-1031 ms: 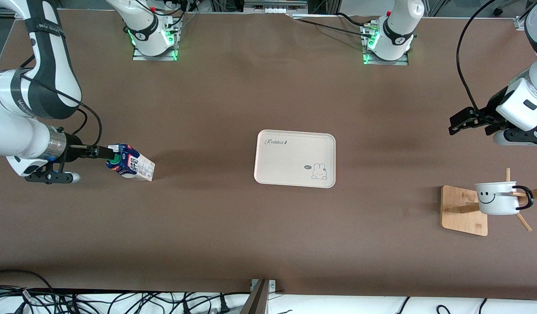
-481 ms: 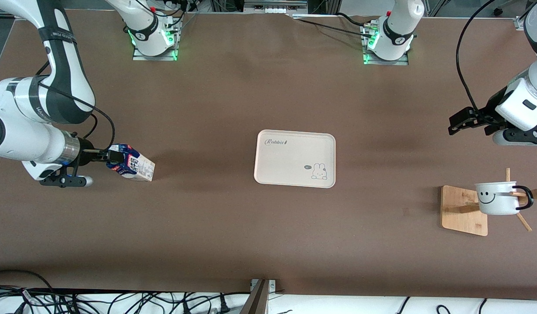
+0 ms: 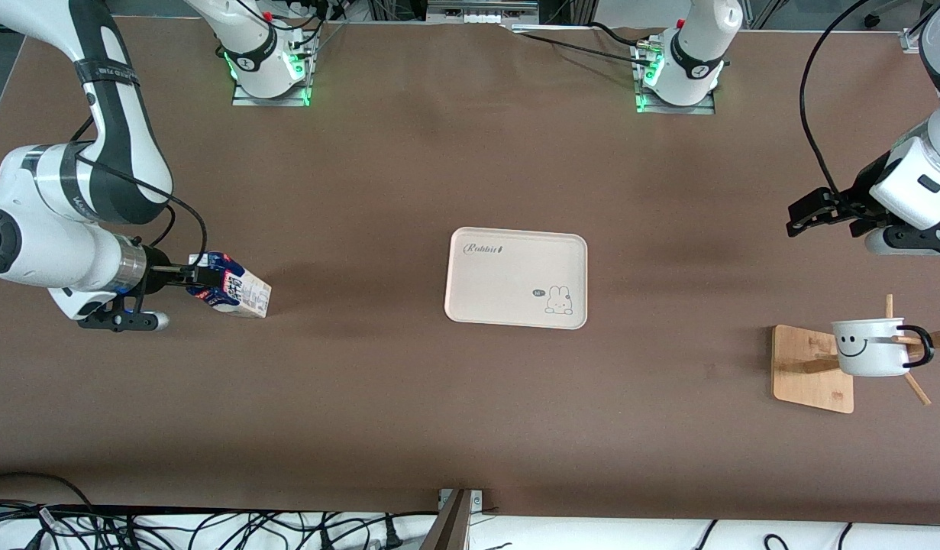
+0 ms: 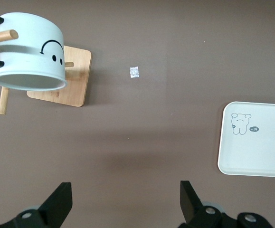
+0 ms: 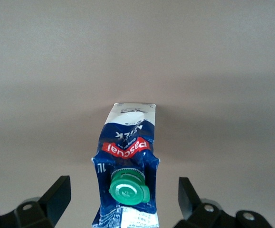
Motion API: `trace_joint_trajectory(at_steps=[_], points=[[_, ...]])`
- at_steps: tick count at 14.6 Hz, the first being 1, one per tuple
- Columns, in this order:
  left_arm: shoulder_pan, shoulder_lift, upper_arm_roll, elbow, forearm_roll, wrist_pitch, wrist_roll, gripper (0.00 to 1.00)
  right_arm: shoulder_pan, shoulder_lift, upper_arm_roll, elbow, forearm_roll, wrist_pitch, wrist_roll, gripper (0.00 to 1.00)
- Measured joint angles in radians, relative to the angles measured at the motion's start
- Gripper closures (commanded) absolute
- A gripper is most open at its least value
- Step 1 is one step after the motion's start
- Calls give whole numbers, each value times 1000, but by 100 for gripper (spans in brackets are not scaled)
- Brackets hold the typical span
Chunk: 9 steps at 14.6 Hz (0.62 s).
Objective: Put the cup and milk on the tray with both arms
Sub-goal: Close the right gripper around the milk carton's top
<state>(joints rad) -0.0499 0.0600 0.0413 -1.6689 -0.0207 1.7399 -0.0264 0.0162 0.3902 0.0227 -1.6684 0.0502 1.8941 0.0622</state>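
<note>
The milk (image 3: 233, 287) stands toward the right arm's end of the table, its top between the spread fingers of the right gripper (image 3: 198, 277). The cup (image 3: 870, 347) hangs on a wooden rack (image 3: 813, 369) at the left arm's end, with the left gripper (image 3: 802, 214) waiting spread apart over bare table. The tray (image 3: 515, 277) lies between them.

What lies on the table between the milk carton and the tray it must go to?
Nothing visible does. The milk sits between the open right end effector's fingers; only bare table separates it from the tray.

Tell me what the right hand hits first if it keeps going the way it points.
Probably the blue-topped white milk carton: it sits between the right hand's open fingers, green cap toward the wrist; any remaining gap is unclear.
</note>
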Motion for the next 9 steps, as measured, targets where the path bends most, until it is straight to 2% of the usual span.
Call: trace_joint_trajectory(at_steps=[9], points=[[0, 0, 0, 0, 0, 0, 0, 0, 0, 0, 0, -25, 0, 0, 0, 0]])
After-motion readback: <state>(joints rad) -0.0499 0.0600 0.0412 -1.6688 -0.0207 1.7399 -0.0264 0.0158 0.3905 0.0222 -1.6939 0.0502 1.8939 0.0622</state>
